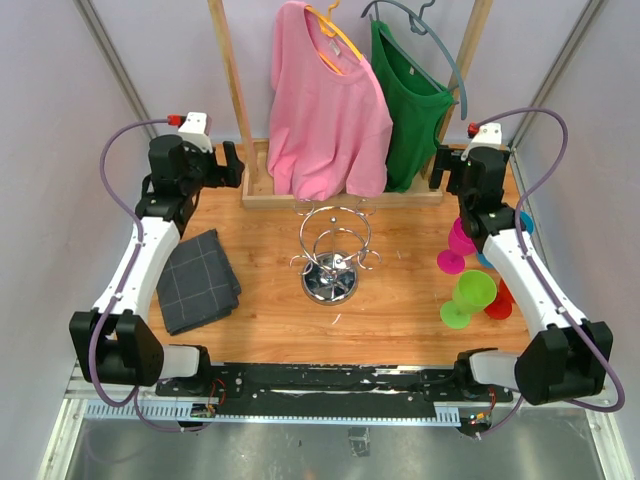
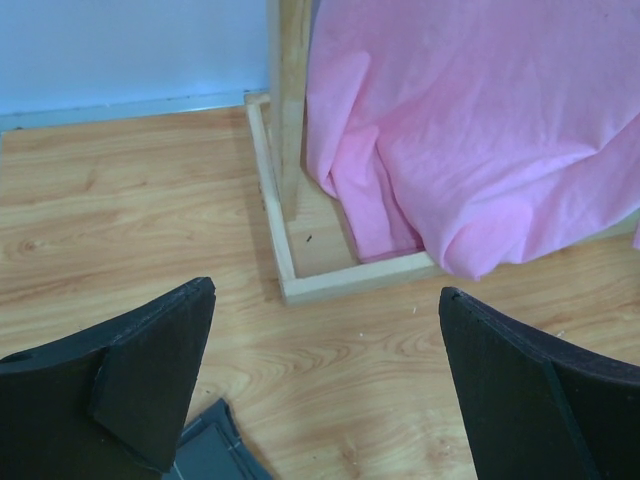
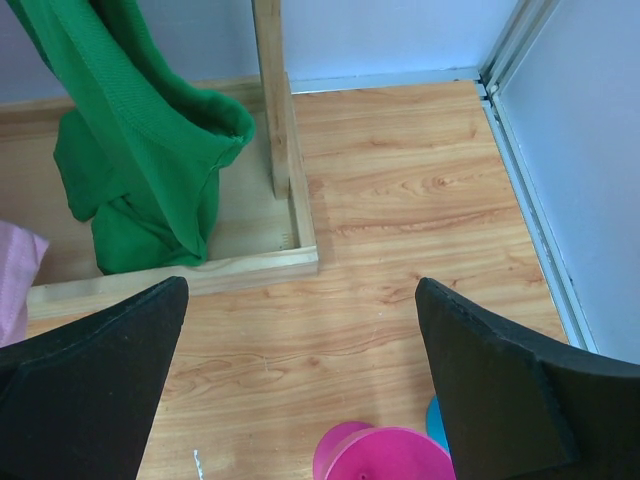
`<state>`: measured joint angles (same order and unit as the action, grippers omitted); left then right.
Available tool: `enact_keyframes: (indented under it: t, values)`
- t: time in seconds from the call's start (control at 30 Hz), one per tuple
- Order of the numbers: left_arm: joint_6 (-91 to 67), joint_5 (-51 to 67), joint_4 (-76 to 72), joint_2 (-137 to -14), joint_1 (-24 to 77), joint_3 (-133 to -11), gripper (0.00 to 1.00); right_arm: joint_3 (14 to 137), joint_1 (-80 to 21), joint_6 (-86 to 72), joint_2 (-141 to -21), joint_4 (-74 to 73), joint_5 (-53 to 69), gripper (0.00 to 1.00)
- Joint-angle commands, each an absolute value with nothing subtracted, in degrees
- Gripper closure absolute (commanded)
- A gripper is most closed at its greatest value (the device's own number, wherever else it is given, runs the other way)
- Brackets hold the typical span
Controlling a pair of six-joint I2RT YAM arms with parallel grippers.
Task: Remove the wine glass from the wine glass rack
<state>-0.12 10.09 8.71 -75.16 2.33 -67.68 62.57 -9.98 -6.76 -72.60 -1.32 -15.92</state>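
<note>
The wine glass rack (image 1: pixel 335 252), a chrome wire stand on a round mirrored base, stands mid-table, and I see no glass hanging on its curled arms. Wine glasses sit on the table at the right: magenta (image 1: pixel 456 246), green (image 1: pixel 470 297), red (image 1: pixel 500 304) and blue (image 1: pixel 525 222). My left gripper (image 1: pixel 232 165) is at the back left, open and holding nothing, far from the rack. My right gripper (image 1: pixel 440 170) is at the back right, also open. In the right wrist view the magenta glass (image 3: pixel 385 455) lies just below the open gripper (image 3: pixel 300 390). Bare wood shows between the fingers of the left gripper (image 2: pixel 325 380).
A wooden clothes rack (image 1: pixel 340 196) stands along the back edge with a pink shirt (image 1: pixel 325 110) and a green shirt (image 1: pixel 410 110) hanging from it. A folded grey cloth (image 1: pixel 197 280) lies at the left. Metal frame posts and walls close in both sides.
</note>
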Motion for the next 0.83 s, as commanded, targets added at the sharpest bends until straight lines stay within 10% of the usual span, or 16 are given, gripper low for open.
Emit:
enact_keyframes:
  t: [0.0, 0.8]
  values:
    - [-1.3, 8.8, 6.1, -74.2, 2.0, -65.3, 0.01, 61.2, -10.2, -5.9, -70.6, 1.2, -17.5, 0.02]
    - [1.4, 12.0, 5.1, -75.3, 2.0, -63.6, 0.01, 62.0, -10.2, -5.2, -70.8, -1.2, -17.9, 0.02]
